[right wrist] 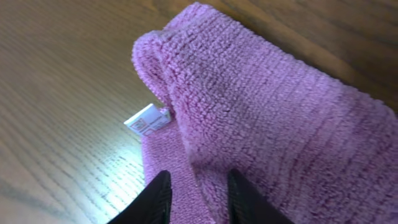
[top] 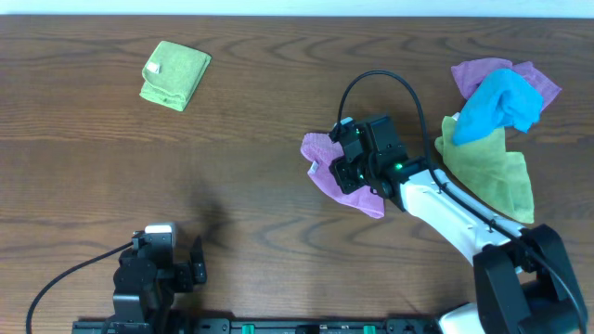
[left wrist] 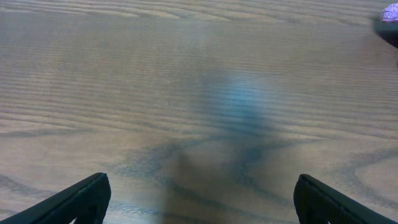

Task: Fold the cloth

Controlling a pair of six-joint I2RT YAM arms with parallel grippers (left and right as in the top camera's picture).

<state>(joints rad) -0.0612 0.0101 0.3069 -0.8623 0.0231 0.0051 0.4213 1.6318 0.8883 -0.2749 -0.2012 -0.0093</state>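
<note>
The lilac cloth (top: pixel 322 151) lies bunched right of the table's centre, its small white tag (top: pixel 316 168) at the left edge. My right gripper (top: pixel 351 173) sits on top of it. In the right wrist view the fingers (right wrist: pixel 196 199) are nearly closed with no cloth pinched between them, and the tag (right wrist: pixel 148 120) lies on the wood to the left. A raised layer of cloth arches over the lower layer. My left gripper (top: pixel 188 269) is open and empty near the front left edge, over bare wood (left wrist: pixel 199 199).
A folded lime-green cloth (top: pixel 174 74) lies at the back left. At the right, a bright blue cloth (top: pixel 501 102) is bunched with a purple one (top: pixel 481 72) on a spread lime-green cloth (top: pixel 497 167). My right arm's cable loops above the lilac cloth.
</note>
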